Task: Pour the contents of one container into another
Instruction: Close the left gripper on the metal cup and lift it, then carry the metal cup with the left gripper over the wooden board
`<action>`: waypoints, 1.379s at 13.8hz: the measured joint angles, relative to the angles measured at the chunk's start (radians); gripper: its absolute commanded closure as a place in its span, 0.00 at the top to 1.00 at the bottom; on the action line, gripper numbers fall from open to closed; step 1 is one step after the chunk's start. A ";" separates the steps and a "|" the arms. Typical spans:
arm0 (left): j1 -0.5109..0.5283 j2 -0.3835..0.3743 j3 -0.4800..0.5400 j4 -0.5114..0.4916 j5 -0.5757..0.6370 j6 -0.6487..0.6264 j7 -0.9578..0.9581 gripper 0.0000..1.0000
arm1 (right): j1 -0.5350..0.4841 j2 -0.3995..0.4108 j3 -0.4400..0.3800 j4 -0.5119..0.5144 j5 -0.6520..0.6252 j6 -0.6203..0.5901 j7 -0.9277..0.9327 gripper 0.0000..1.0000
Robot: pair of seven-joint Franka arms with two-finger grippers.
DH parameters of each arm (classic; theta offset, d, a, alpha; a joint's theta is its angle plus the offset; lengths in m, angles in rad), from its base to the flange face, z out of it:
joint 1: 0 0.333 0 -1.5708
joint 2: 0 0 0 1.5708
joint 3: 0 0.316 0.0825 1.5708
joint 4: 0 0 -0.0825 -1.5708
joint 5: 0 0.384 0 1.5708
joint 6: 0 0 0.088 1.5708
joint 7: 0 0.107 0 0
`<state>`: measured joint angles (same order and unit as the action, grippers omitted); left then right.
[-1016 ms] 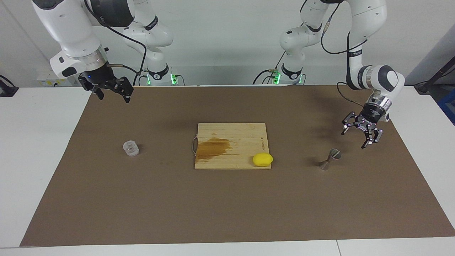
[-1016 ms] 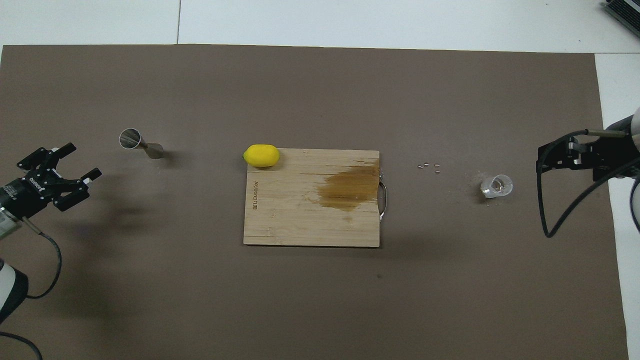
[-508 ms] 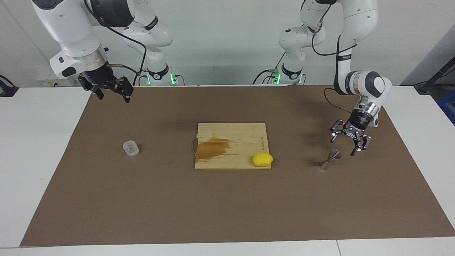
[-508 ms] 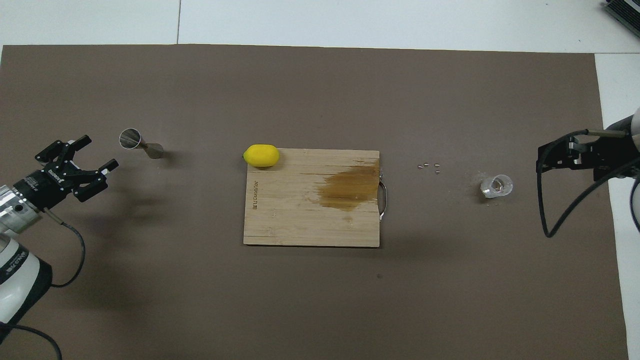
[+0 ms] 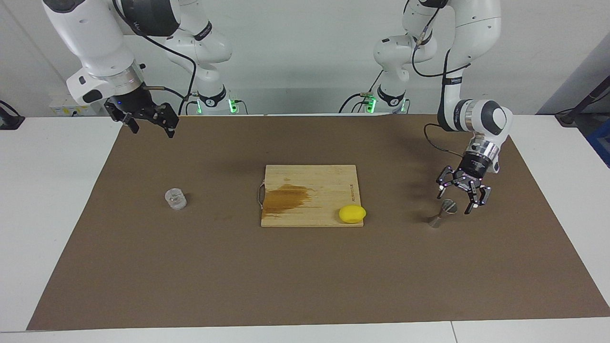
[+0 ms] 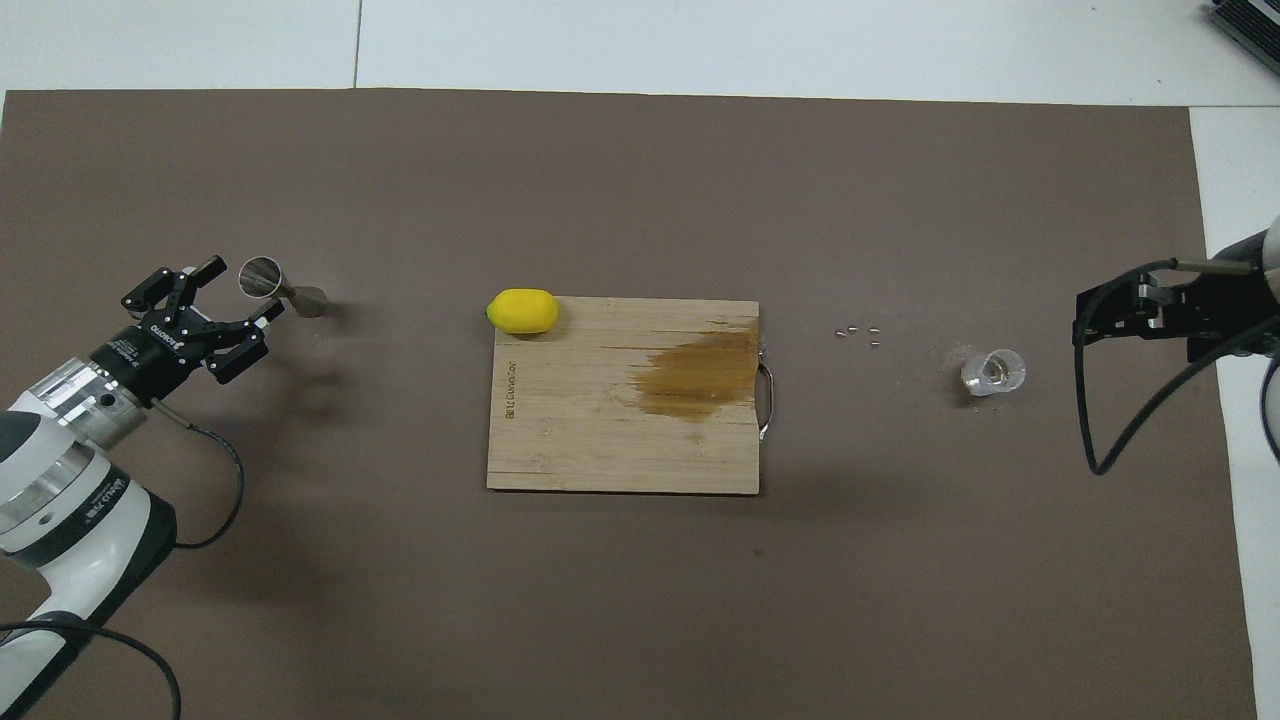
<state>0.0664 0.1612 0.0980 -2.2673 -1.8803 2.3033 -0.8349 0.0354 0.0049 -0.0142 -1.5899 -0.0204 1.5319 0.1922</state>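
Two open fingers of the left gripper [image 5: 456,200] are held empty around the jigger [image 5: 442,213]; its narrow waist should be centred before closing.

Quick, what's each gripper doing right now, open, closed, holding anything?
Left gripper: open, holding nothing, fingers on either side of the jigger's top.
Right gripper: open, holding nothing, waiting above the mat's edge.

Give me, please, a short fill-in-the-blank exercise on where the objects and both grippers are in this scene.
1. The lemon lies on a corner of the ____.
2. The left gripper hangs open over the ____.
3. The right gripper waits, raised over the mat's edge, nearer the glass cup than the ____ gripper is.

Missing words: cutting board; jigger; left
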 measured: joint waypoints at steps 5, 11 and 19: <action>-0.010 0.003 0.000 0.000 -0.012 0.008 0.008 0.12 | 0.000 0.000 0.000 0.000 0.000 0.000 0.000 0.99; -0.013 0.006 -0.006 0.009 -0.013 0.000 0.010 0.00 | 0.000 0.000 0.000 0.000 0.000 0.000 0.000 0.99; -0.212 -0.039 -0.063 0.104 -0.012 -0.036 -0.034 0.00 | 0.000 0.000 0.000 -0.001 0.000 0.002 0.000 0.99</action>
<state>-0.1455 0.1225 0.0351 -2.1631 -1.8925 2.2678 -0.8693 0.0352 0.0048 -0.0142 -1.5912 -0.0204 1.5342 0.1922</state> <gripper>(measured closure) 0.498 0.009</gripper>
